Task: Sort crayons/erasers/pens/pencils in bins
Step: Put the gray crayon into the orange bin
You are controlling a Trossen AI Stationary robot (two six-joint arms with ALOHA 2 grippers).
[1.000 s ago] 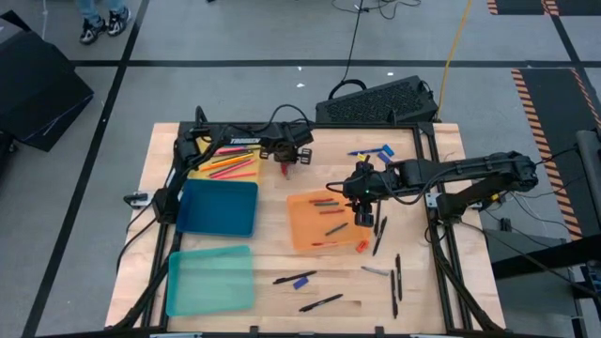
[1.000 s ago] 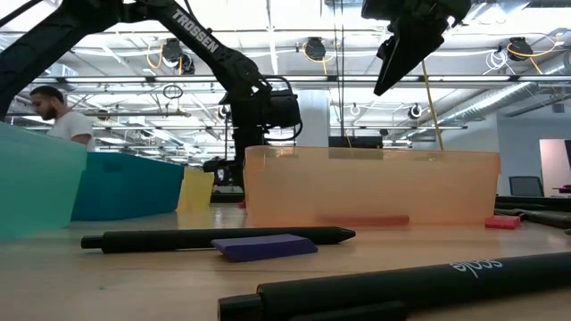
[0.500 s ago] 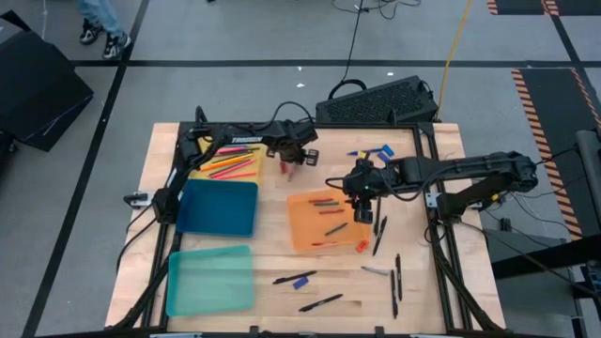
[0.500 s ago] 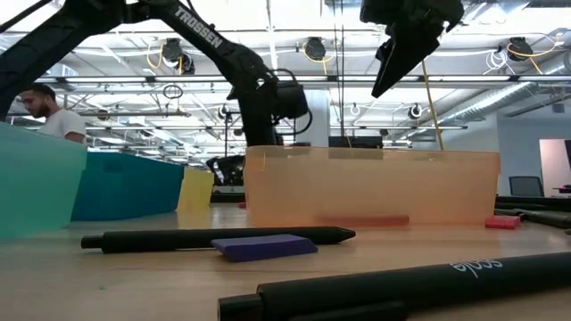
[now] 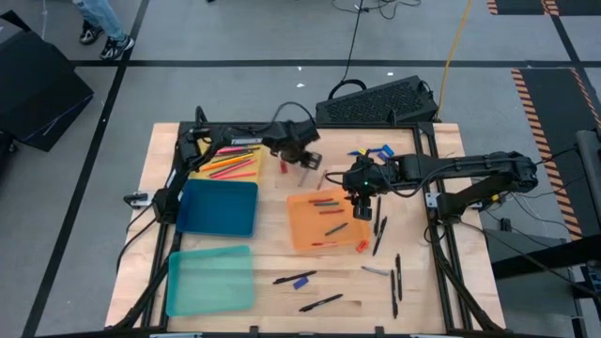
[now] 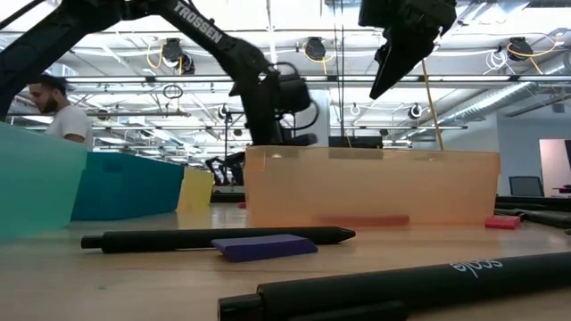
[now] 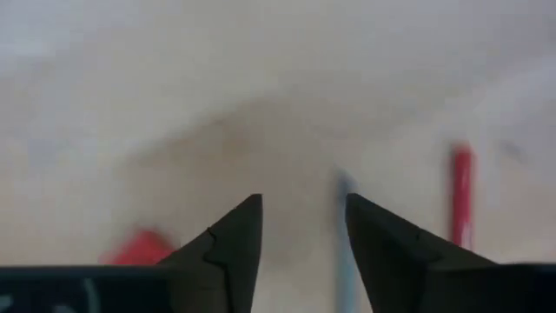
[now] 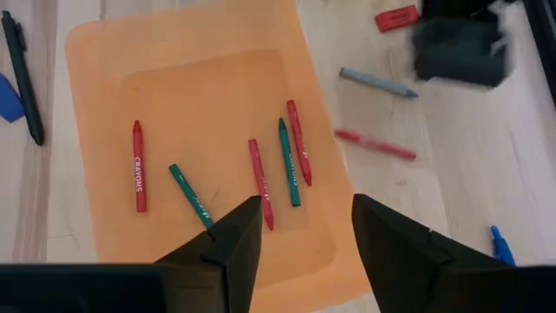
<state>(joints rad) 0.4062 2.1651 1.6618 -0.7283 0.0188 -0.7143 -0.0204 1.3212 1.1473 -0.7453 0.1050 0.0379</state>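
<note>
- My right tool (image 5: 361,193) hangs over the far right edge of the orange bin (image 5: 299,235), fingers apart and holding nothing.
- Five crayons (image 8: 263,183) lie inside the orange bin: three red, two green.
- My left tool (image 5: 306,158) is just beyond the orange bin's far left corner, above the bare worktop (image 5: 272,253), fingers apart and empty.
- A red eraser (image 5: 282,167) sits on the worktop just left of that tool; a grey crayon (image 8: 377,83) and a red one (image 8: 375,145) lie between it and the orange bin.
- The yellow bin (image 5: 199,172), far left of the orange one, holds the bright pencils (image 5: 231,163).
- The blue bin (image 5: 220,207) is left of the orange bin, the teal bin (image 5: 210,279) nearer than that.
- Another red eraser (image 5: 362,247) lies at the orange bin's near right corner.
- Dark pens (image 5: 379,235) lie right of and nearer than the orange bin; one has a blue eraser (image 6: 264,246) against it.
</note>
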